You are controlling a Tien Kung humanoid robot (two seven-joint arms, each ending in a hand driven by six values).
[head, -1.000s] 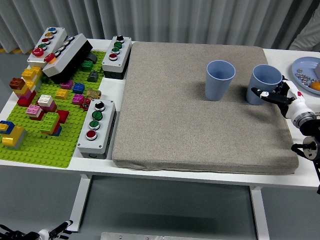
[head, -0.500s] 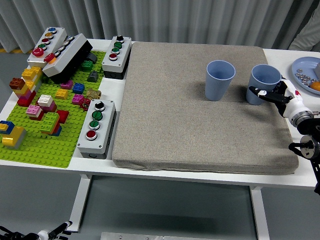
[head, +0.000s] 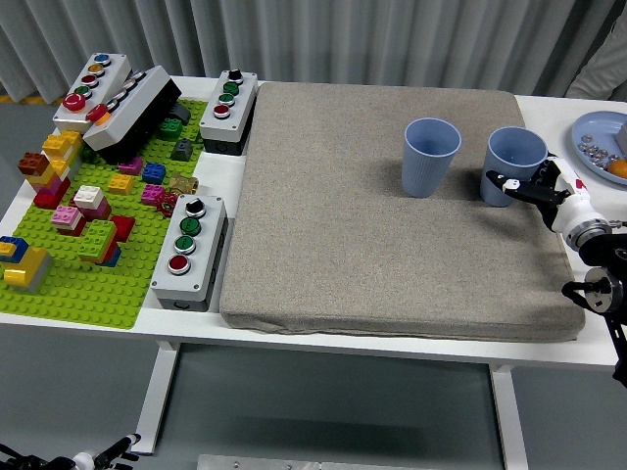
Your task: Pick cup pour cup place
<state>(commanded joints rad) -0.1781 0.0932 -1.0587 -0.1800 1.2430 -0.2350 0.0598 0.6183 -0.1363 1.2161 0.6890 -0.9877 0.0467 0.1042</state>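
Two light blue cups stand upright on the grey mat (head: pixel 392 225). The left cup (head: pixel 430 157) stands alone near the mat's back middle. The right cup (head: pixel 516 162) is close to the mat's right edge. My right hand (head: pixel 524 184) comes in from the right edge and its fingers (head: pixel 497 179) curl around the lower front of the right cup, touching it. I cannot see inside either cup well enough to tell whether it holds anything. My left hand (head: pixel 93 456) hangs low at the bottom left, below the table.
A green brick baseplate (head: pixel 88 284) with several coloured bricks fills the table's left side. Button boxes (head: pixel 189 250) (head: pixel 228 110) (head: pixel 93 88) stand along it. A blue plate (head: pixel 586 132) with small items sits at the far right. A person's pale sleeve (head: pixel 605 70) shows top right.
My right hand has crept left around the right cup, and the cup has shifted slightly left with it. The left cup has not moved.
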